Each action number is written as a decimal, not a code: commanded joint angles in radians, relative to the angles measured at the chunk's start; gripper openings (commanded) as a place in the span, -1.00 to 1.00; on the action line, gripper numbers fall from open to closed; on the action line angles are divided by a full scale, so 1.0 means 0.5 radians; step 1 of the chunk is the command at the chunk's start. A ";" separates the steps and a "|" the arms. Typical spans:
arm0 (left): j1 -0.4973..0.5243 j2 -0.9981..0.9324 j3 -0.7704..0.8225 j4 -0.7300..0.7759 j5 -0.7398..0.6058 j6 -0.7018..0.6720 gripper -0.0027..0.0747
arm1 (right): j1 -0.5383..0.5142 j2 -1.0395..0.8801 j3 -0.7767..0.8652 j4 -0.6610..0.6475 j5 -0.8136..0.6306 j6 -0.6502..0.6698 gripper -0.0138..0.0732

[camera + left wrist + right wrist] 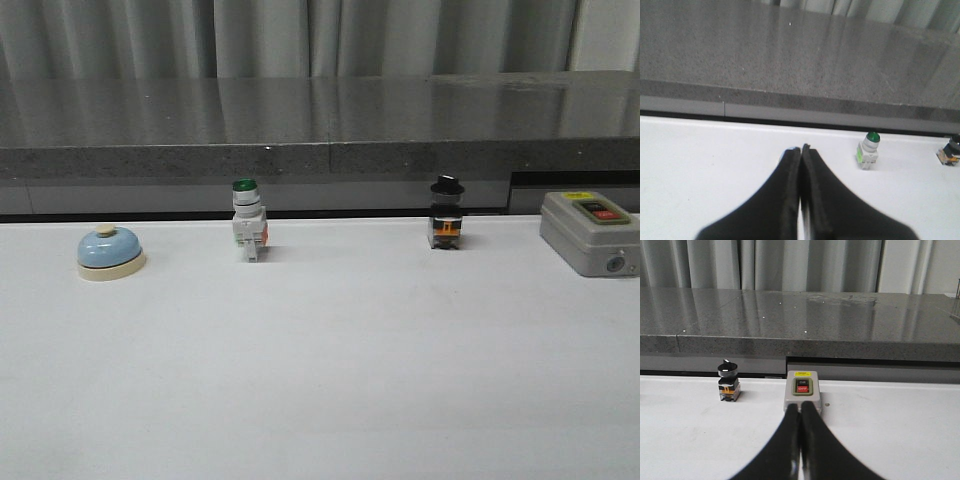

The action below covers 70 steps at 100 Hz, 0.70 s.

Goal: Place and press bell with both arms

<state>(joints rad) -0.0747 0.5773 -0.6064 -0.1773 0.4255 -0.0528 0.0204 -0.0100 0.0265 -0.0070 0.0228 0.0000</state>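
Observation:
The bell [110, 251], light blue with a cream base and knob, stands on the white table at the far left in the front view. Neither arm shows in the front view. In the left wrist view my left gripper [800, 150] is shut and empty above the table; a thin light-blue sliver at its left fingertip may be the bell, otherwise hidden behind the fingers. In the right wrist view my right gripper [800, 406] is shut and empty, its tips in front of the grey box [802, 390].
A green-capped white push-button switch [248, 222] [868, 151] and a black-knobbed switch [446, 213] [728, 380] [950, 152] stand along the table's back. The grey box with red and black buttons [592, 232] sits at the far right. A dark stone ledge [320, 130] runs behind.

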 commanded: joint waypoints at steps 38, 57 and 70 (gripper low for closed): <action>0.001 0.712 -0.497 -0.006 0.295 0.042 -0.98 | -0.012 -0.036 -0.030 -0.018 -0.168 -0.013 -0.82; 0.001 0.758 -0.497 -0.006 0.310 0.106 -0.84 | -0.012 -0.036 -0.030 -0.018 -0.168 -0.013 -0.82; 0.001 0.758 -0.497 -0.006 0.339 0.150 -0.13 | -0.012 -0.036 -0.030 -0.018 -0.168 -0.013 -0.82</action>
<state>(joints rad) -0.0747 0.9651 -0.8151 -0.1738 0.6365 0.0000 0.0204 -0.0100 0.0265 -0.0070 0.0228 0.0000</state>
